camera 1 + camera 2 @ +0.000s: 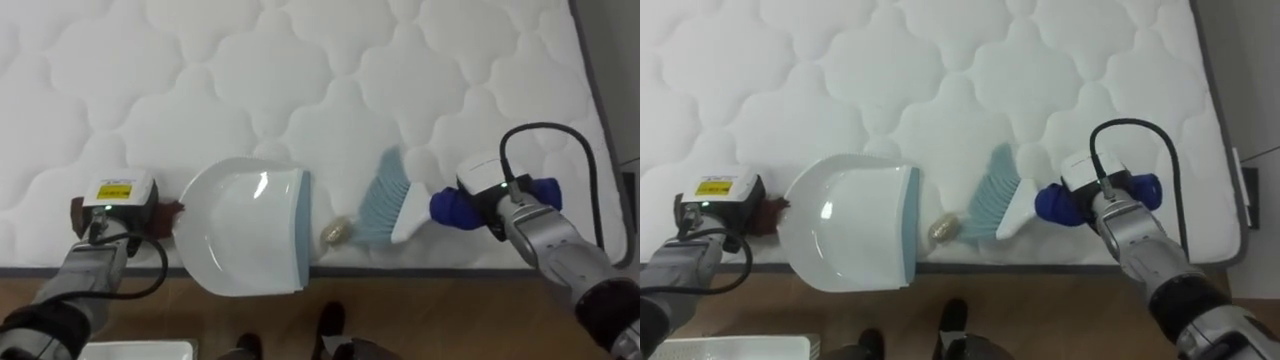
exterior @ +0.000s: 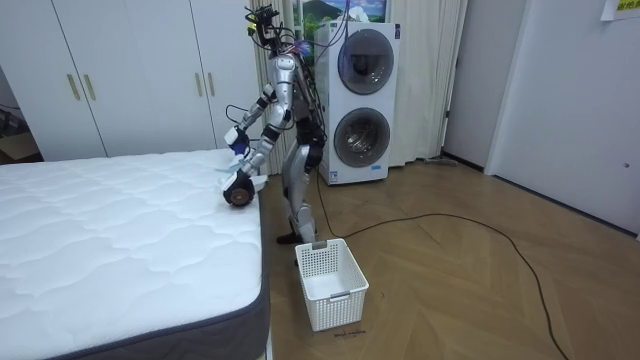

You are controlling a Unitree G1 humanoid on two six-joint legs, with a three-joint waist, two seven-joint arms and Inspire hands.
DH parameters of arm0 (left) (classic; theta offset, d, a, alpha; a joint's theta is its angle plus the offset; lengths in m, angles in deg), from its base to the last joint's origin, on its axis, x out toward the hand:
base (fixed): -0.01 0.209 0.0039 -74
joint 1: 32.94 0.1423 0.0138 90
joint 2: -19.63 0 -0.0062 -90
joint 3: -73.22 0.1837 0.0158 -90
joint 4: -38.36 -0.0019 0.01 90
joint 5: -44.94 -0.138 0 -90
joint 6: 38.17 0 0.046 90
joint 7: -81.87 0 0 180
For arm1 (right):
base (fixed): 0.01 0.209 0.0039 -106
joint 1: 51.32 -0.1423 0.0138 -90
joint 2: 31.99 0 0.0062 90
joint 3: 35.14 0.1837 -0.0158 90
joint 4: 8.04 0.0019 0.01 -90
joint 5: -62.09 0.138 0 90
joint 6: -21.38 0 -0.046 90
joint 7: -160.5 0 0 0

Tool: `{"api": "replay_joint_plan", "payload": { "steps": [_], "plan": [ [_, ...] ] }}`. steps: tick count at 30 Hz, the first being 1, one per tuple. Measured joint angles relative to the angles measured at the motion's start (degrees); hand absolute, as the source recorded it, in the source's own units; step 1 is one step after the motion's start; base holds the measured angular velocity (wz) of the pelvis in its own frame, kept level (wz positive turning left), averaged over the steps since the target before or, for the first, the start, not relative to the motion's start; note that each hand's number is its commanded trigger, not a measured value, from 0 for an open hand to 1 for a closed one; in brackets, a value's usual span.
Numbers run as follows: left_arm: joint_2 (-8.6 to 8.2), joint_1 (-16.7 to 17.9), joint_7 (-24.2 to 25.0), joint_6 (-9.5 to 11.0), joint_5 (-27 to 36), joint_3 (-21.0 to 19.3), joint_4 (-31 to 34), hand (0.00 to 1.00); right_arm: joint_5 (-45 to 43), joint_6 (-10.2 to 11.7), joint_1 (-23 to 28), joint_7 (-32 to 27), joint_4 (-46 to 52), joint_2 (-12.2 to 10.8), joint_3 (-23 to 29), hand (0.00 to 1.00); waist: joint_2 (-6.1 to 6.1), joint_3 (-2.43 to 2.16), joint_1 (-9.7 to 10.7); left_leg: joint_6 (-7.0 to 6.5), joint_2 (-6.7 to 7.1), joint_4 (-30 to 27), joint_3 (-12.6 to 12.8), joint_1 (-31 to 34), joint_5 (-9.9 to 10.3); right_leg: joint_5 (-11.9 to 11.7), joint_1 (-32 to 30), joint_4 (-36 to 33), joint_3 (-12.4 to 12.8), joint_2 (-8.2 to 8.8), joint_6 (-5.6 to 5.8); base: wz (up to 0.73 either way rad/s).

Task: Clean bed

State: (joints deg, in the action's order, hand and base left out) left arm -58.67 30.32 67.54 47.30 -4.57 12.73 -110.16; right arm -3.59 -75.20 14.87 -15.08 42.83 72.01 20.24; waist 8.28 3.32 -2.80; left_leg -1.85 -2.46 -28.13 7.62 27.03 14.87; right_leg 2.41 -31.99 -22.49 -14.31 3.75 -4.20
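Note:
A white dustpan [image 1: 245,230] lies on the quilted white mattress [image 1: 300,80] near its front edge, its blue-edged mouth facing right. My left hand [image 1: 115,200] is shut on its dark red handle [image 1: 172,210]. A small beige scrap [image 1: 335,232] lies just outside the mouth. Right of it rests a brush with pale blue bristles [image 1: 385,205], touching the mattress. My right hand [image 1: 495,190] is shut on the brush's blue handle [image 1: 450,208]. In the room view I stand bent slightly at the bed's [image 2: 120,230] edge, both arms reaching over it.
The mattress edge [image 1: 420,268] runs along behind the dustpan's lower part, with wooden floor [image 1: 450,310] beneath. A white slatted basket [image 2: 330,282] stands on the floor by my feet. Stacked washing machines [image 2: 362,100] and white wardrobes [image 2: 130,70] line the wall behind.

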Motion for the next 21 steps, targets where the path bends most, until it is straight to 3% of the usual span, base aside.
{"api": "replay_joint_plan", "payload": {
  "steps": [14, 21],
  "plan": [
    [-0.22, 1.68, -3.17, -0.40, 0.66, 0.02, -2.47, 1.00, -0.02, -0.25, 5.15, 0.43, 10.55, -1.80, -0.10, 1.00, 0.21, -0.30, 1.63, 0.04, 0.23, 1.39, 0.44, -1.34, -0.05, -0.26, 0.86, 0.94, 0.95, -0.35, 0.18, -0.01],
    [-0.07, 2.19, -3.49, -0.43, 1.78, -0.09, -3.40, 1.00, 0.01, 0.48, 5.22, 0.01, 11.19, -5.37, -0.13, 1.00, 0.22, -0.33, 2.09, 0.08, 0.13, 1.77, 1.43, -1.81, -0.09, -0.28, 0.89, 1.07, 1.54, -0.64, 0.21, -0.06]
  ]
}}
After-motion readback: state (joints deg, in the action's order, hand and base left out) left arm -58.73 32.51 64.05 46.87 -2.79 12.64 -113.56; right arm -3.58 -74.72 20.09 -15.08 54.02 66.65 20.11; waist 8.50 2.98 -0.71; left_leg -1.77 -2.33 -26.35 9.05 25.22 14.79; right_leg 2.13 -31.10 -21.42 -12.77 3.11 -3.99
